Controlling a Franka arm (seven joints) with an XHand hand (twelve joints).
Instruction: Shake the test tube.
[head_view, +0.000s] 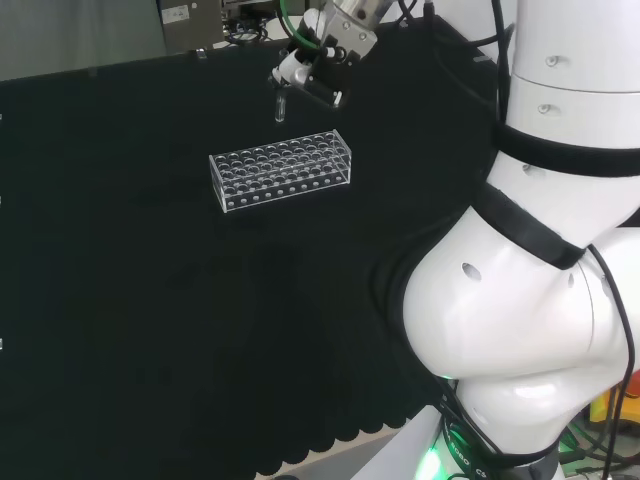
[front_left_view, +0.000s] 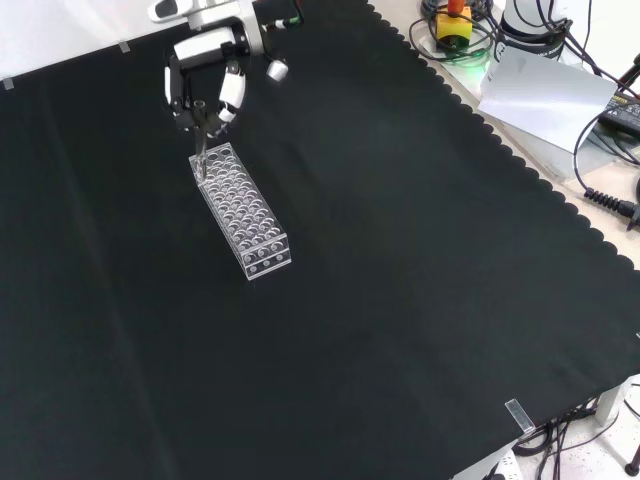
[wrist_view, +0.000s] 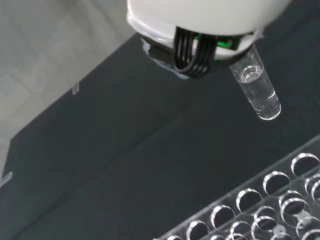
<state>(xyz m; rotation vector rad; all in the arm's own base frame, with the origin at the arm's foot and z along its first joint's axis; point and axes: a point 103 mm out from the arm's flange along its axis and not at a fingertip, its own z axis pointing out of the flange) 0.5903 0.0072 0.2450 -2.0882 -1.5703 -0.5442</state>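
A clear test tube (head_view: 281, 104) hangs from the hand (head_view: 310, 72), held above the far side of a clear plastic rack (head_view: 281, 170). In the front view the hand (front_left_view: 205, 85) sits at the top, its fingers curled round the tube (front_left_view: 201, 158), whose lower end hangs over the rack's far end (front_left_view: 240, 207). The wrist view shows the tube (wrist_view: 256, 88) close up, with a little clear liquid in its rounded bottom, clear of the rack's holes (wrist_view: 260, 205) below. The tube's upper part is hidden inside the hand (wrist_view: 200, 30).
Black cloth (front_left_view: 400, 280) covers the bench all around the rack. Cables, a yellow and red box (front_left_view: 455, 22) and a grey sheet (front_left_view: 545, 95) lie beyond the cloth's scalloped edge in the front view. The arm's white links (head_view: 540, 250) stand at the head view's right.
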